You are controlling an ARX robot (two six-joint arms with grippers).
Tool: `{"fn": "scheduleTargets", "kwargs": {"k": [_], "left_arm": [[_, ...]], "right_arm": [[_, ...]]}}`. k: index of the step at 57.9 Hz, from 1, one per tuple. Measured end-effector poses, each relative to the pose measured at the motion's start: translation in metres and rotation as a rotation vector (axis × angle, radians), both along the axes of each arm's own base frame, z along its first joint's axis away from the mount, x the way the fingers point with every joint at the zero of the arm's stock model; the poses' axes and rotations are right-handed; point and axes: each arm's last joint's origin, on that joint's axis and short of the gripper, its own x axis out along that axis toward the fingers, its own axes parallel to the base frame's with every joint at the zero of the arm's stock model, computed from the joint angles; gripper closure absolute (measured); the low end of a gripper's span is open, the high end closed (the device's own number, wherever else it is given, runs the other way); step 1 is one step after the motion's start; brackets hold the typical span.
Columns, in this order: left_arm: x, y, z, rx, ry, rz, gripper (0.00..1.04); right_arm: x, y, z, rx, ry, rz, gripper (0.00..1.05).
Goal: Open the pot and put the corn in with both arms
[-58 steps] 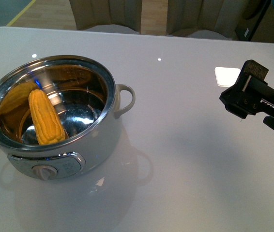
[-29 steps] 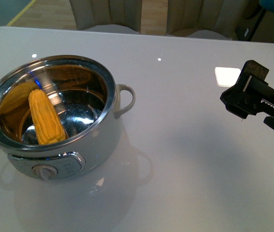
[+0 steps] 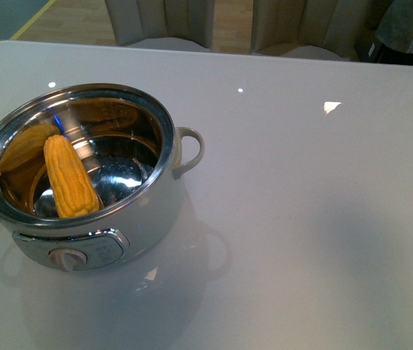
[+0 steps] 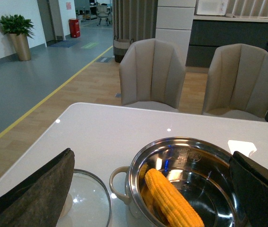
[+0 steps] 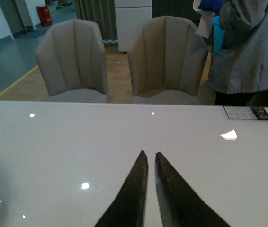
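The white pot [image 3: 82, 233] stands open at the front left of the white table, its steel bowl uncovered. The yellow corn [image 3: 69, 177] lies inside it, leaning on the bowl's left side. In the left wrist view the pot [image 4: 183, 156] and the corn [image 4: 172, 198] show between the wide-open jaws of my left gripper [image 4: 153, 189], which hangs above and empty. My right gripper [image 5: 150, 155] is shut and empty over bare table. Neither arm shows in the front view.
A glass lid [image 4: 89, 201] lies on the table beside the pot's loop handle [image 4: 117, 182]. Two beige chairs [image 5: 120, 61] stand behind the table's far edge. A person in grey [image 5: 252, 47] stands at the far right corner.
My right gripper, which showed at the right edge of the front view, has drawn back out of that view. The pot and the corn have not moved.
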Motion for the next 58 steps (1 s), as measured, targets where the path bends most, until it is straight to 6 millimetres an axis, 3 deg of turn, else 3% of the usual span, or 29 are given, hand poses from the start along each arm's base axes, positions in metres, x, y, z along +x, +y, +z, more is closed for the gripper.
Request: {"fn": "scheduleTargets", "kwargs": {"k": [2,29,58], "left_arm": [[0.0,0.0,0.0,0.0,0.0,0.0,0.07],[0.0,0.0,0.0,0.0,0.0,0.0,0.07],[0.0,0.0,0.0,0.0,0.0,0.0,0.07]], "right_arm": [[-0.003,-0.002,0.001,-0.007,0.002,0.0,1.03],[-0.036,-0.025,0.021,-0.021,-0.001,-0.006,1.03],[-0.059,-0.025,0.032,-0.021,-0.035,-0.006,1.03]]}}
